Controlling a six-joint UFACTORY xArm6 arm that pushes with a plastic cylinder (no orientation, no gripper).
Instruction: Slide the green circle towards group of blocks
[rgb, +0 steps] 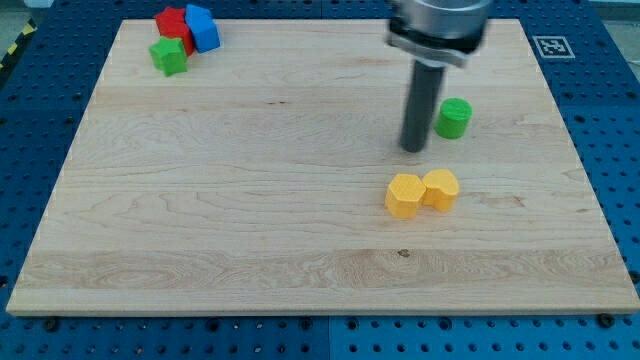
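The green circle (454, 118) sits on the wooden board (250, 220) at the view's upper right. My tip (413, 148) is just to its left and slightly below, a small gap apart. A group of blocks lies at the view's top left: two red blocks (173, 23), two blue blocks (202, 27) and a green block (169, 56), all touching.
Two yellow blocks (405, 195) (441, 189) lie side by side, touching, below my tip at the view's lower right of centre. A black and white marker (551, 45) is at the board's top right corner. Blue perforated table surrounds the board.
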